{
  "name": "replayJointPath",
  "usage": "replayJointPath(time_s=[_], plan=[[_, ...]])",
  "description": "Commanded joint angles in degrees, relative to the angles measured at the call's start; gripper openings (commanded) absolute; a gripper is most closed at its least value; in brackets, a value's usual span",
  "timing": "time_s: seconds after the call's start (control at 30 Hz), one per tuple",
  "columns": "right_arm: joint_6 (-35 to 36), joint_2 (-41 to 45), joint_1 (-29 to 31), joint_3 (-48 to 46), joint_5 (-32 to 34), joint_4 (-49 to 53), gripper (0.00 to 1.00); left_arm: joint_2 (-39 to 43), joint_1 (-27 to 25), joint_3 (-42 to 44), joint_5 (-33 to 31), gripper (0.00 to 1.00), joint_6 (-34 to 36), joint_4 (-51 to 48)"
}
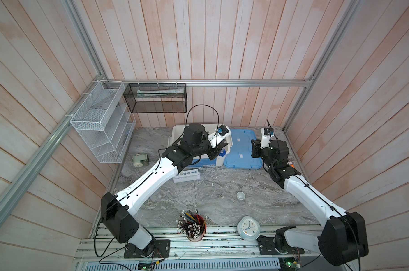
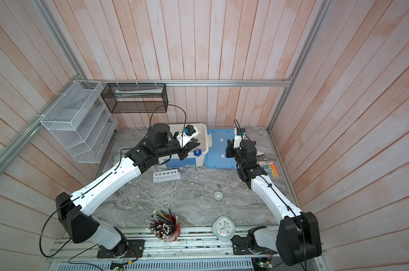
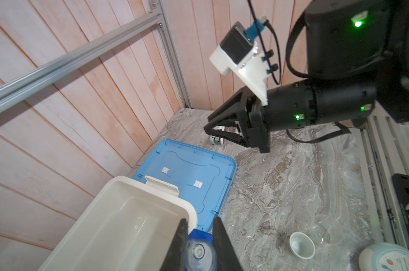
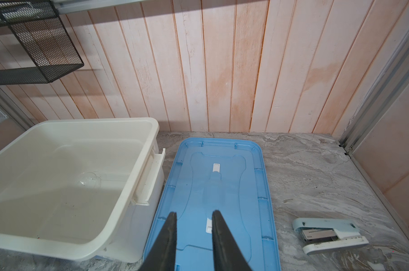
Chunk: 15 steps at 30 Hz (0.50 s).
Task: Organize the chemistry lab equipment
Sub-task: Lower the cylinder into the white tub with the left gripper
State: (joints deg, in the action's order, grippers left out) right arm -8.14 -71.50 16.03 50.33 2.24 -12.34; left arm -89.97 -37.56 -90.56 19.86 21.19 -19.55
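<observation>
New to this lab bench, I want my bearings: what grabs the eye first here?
First, the left gripper, shut on a small clear measuring cylinder with a blue base, at a corner of the open white plastic bin near the back wall. Next, the flat blue plastic lid lying beside that bin on the table, with the right gripper above it.

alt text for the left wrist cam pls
The left gripper is shut on a blue-based measuring cylinder by the corner of an open white bin. A blue lid lies flat beside the bin on the marble table, with the right gripper mostly closed nearby.
</observation>
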Motion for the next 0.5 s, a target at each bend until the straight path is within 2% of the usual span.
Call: replayJointPath(time_s=[0.0,0.27,0.47], plan=[[-0.38,1.69,-0.21,-0.80,-0.41,1.00,0.27,-4.37,3.84,-5.87,2.18,0.05,-1.21,-4.20],[-0.91,2.09,-0.21,-1.19,-0.56,0.82,0.27,-20.03,10.58,-22.40,5.63,0.05,-3.73,-7.32],[-1.42,2.16,-0.21,-1.11,-1.01,1.13,0.27,-32.73,13.45,-34.93,8.90,0.05,-4.67,-9.24]])
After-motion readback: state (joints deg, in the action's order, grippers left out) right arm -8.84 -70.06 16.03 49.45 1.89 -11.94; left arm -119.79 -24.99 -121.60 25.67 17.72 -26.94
